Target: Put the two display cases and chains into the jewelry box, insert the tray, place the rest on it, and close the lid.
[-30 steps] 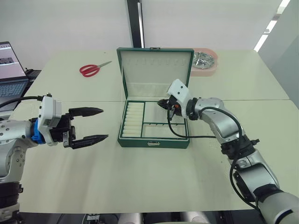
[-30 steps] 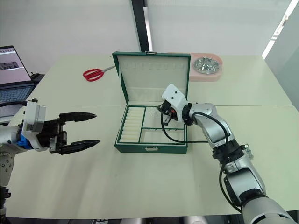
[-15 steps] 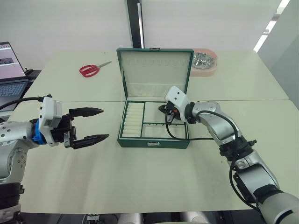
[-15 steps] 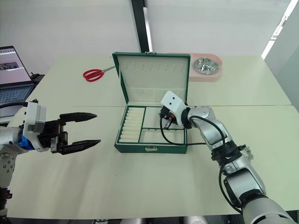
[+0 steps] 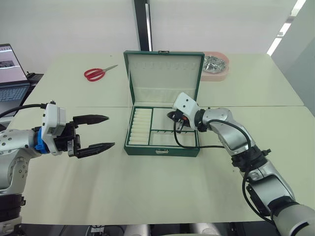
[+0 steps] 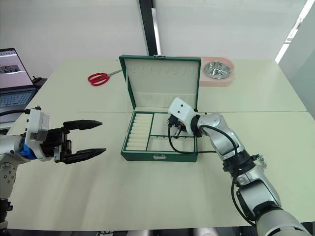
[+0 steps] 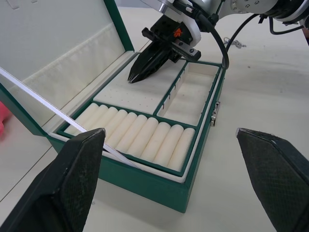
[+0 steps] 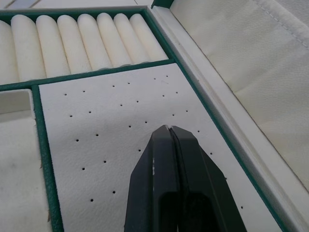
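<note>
One jewelry box [image 5: 162, 142] sits mid-table, its lid [image 5: 164, 73] upright, with one tray [image 7: 145, 125] apparently seated inside. The right gripper [image 8: 169, 145], fingers pressed together, hovers over the tray's dotted pad; the left gripper [image 5: 96, 132], fingers spread, hangs toward the table's left edge

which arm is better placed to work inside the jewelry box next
Right. The right gripper, fingers shut and holding nothing visible, already hangs over the perforated pad inside the jewelry box. The left gripper hovers open over bare table, well off the box's left side.
</note>
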You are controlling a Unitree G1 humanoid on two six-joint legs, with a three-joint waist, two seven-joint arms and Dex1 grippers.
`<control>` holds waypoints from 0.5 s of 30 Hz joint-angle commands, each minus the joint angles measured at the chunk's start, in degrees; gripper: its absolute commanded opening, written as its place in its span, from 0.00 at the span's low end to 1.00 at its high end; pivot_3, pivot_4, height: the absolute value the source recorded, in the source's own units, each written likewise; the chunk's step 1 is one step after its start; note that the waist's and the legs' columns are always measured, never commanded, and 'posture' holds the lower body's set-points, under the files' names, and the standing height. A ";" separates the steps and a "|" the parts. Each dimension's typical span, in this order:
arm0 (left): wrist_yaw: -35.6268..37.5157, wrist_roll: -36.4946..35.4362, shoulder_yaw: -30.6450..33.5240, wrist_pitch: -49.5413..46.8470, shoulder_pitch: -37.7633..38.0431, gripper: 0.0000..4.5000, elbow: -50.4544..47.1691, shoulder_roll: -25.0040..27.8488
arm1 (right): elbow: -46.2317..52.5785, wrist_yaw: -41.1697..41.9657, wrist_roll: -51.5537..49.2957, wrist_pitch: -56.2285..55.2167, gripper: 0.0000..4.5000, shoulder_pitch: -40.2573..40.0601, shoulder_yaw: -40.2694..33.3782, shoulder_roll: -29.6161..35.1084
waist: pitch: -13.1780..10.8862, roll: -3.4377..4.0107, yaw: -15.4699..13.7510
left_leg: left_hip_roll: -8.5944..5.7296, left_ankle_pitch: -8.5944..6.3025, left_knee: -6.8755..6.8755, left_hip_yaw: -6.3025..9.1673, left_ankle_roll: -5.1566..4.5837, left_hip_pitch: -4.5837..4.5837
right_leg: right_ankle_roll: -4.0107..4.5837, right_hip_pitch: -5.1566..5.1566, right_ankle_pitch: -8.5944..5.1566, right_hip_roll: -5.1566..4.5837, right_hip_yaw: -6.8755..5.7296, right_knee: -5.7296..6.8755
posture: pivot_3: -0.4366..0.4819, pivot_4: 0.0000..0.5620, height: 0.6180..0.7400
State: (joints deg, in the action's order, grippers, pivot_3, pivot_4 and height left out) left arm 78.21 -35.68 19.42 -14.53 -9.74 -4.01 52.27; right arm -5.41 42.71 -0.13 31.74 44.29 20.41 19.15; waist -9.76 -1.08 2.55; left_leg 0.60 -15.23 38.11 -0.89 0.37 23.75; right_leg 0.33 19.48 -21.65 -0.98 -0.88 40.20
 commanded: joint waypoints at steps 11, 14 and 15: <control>-0.47 -2.79 -0.02 -0.49 -0.02 1.00 -4.01 -2.37 | 9.44 -2.46 -6.10 -1.31 0.00 -1.45 -9.12 -2.23 | -0.01 0.01 -0.04 | 0.00 0.01 0.00 -0.01 0.02 0.04 | 0.00 0.06 0.00 0.00 0.00 0.03 | 0.48 0.27 1.00; -0.12 -3.39 -0.11 -0.63 0.69 1.00 -5.25 -2.65 | 16.31 -2.65 -7.57 -0.47 0.00 -5.13 -10.93 -0.64 | -0.01 0.01 -0.22 | 0.00 0.01 -0.01 -0.01 0.01 0.05 | 0.00 0.06 0.00 0.00 0.01 0.04 | 0.48 0.27 1.00; 0.00 -3.69 -0.15 -0.80 1.02 1.00 -5.76 -2.73 | 18.44 -2.86 -8.10 0.21 0.00 -6.21 -11.61 -0.15 | -0.01 0.01 -0.32 | 0.00 0.00 -0.01 0.00 0.00 0.05 | 0.00 0.06 0.00 0.00 0.01 0.04 | 0.48 0.27 1.00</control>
State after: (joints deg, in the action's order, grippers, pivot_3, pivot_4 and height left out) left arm 78.15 -38.02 19.13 -15.05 -8.93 -7.44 49.67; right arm 7.87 40.42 -6.57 31.43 38.48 11.19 18.17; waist -9.77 -1.07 2.23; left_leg 0.60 -15.24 38.10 -0.89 0.37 23.81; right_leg 0.33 19.54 -21.64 -0.98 -0.87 40.23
